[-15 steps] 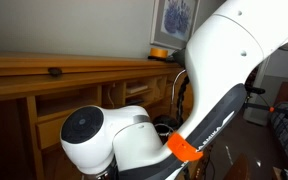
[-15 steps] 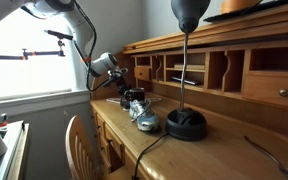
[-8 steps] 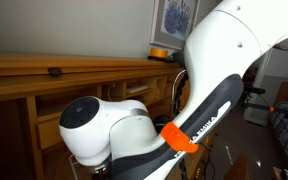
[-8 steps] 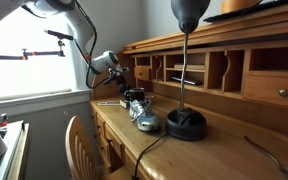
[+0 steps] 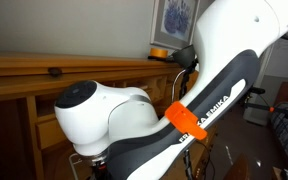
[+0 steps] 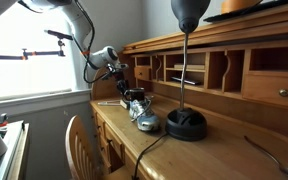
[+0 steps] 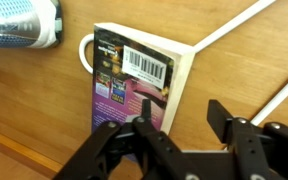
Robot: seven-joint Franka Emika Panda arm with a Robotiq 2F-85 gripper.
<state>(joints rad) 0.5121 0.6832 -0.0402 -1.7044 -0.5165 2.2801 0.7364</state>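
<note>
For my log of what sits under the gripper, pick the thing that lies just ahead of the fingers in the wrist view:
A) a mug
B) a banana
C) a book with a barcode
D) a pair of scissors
C: the book, its barcode label facing up, lies flat on the wooden desk just ahead of the open gripper, with a white cable beside it.

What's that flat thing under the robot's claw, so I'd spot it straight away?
On the wooden desk, right below the open gripper, lies a small book. Unlike the blue-and-white object and white clothes hanger beside it, it shows a purple cover with a barcode sticker.
</note>
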